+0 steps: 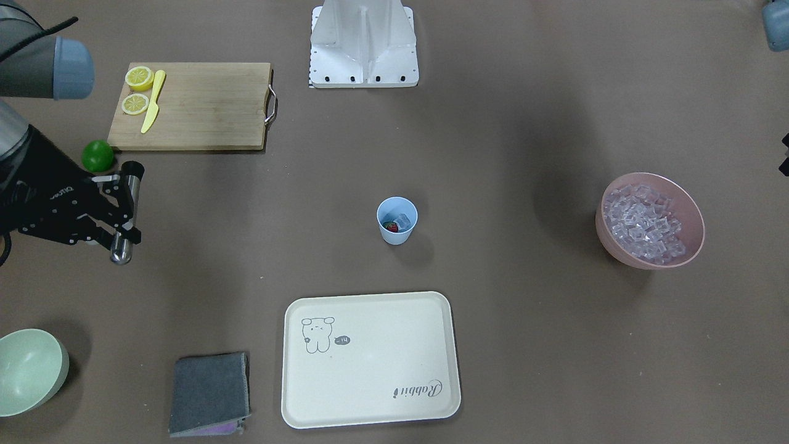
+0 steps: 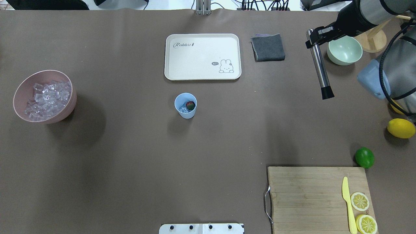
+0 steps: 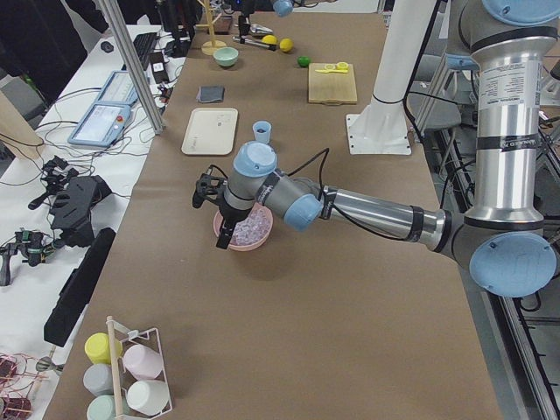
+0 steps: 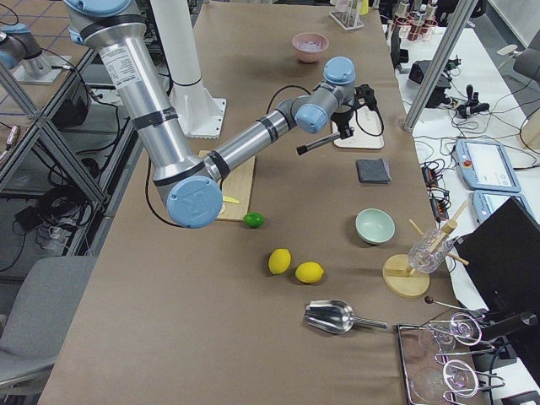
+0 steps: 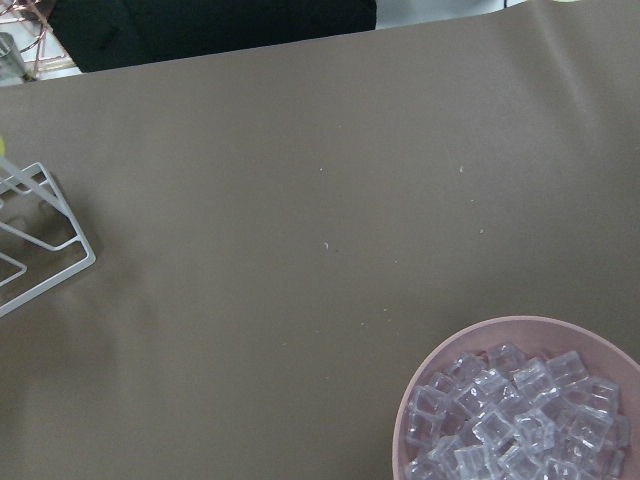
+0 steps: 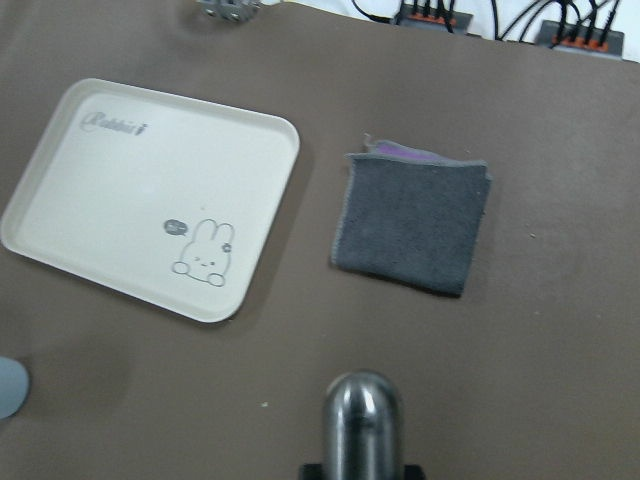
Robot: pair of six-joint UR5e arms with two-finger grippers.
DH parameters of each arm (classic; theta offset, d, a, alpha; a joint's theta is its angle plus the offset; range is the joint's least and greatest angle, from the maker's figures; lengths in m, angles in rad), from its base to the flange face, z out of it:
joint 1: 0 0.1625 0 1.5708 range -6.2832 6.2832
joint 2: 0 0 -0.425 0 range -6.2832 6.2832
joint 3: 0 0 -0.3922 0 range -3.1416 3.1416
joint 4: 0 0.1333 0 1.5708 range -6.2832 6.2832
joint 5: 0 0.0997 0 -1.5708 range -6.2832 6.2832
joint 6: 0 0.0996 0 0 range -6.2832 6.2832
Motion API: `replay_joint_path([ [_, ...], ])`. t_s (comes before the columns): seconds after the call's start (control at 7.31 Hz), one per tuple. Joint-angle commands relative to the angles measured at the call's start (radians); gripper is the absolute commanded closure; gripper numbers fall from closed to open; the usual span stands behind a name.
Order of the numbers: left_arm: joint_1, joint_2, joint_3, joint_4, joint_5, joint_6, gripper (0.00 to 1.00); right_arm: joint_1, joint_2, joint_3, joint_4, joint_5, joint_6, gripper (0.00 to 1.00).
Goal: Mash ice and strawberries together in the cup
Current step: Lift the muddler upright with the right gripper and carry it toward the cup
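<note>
Since nothing is being crushed yet, step in hand: by my reading you are between taking up the tool and the first press.
Pink bowl: far left of the surface, heaped with spare cubes.
Left gripper: hangs beyond that bowl and shows only in the side view. Its fingers are spread apart.
Cup: upright mid-surface, near the cream tray, well apart from both arms. Inside it the ice and the strawberry lie side by side.
Muddler: a steel rod in the air, close to level, black end toward the robot.
Right gripper: fingers pinching the muddler near its steel end, between the grey cloth and the pale green bowl.
Next move: you likely need to swing the rod left over the cup, turn it upright and lower it inside the rim. Nothing holds the light cup, so it may tip or slide under the press.
</note>
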Motion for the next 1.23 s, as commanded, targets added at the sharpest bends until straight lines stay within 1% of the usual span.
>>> replay_joint_path([
  [0.0, -0.050, 0.107, 0.014, -0.009, -0.002, -0.036, 0.02, -0.001, 0.002, 0.065, 0.135, 0.045, -0.002, 1.00],
  [0.14, -0.090, 0.151, 0.018, -0.010, -0.004, -0.036, 0.02, -0.003, -0.001, 0.061, 0.224, 0.044, 0.000, 1.00],
  [0.27, -0.127, 0.191, 0.021, -0.010, -0.004, -0.036, 0.02, -0.014, 0.005, 0.056, 0.275, 0.039, 0.003, 1.00],
  [0.41, -0.159, 0.202, 0.047, -0.010, -0.004, -0.036, 0.02, -0.035, 0.031, 0.058, 0.313, 0.010, 0.009, 1.00],
  [0.55, -0.197, 0.204, 0.079, -0.010, -0.004, -0.035, 0.02, -0.084, 0.073, 0.061, 0.358, -0.066, 0.021, 1.00],
  [0.68, -0.227, 0.204, 0.095, -0.007, -0.005, -0.036, 0.02, -0.165, 0.114, 0.056, 0.410, -0.178, 0.073, 1.00],
  [0.82, -0.242, 0.213, 0.100, 0.002, -0.031, -0.038, 0.02, -0.273, 0.151, 0.058, 0.450, -0.334, 0.108, 1.00],
  [0.96, -0.251, 0.215, 0.101, 0.001, -0.083, -0.053, 0.02, -0.385, 0.154, 0.052, 0.584, -0.542, 0.134, 1.00],
  [1.1, -0.259, 0.215, 0.104, 0.000, -0.111, -0.073, 0.02, -0.467, 0.159, 0.035, 0.673, -0.670, 0.138, 1.00],
])
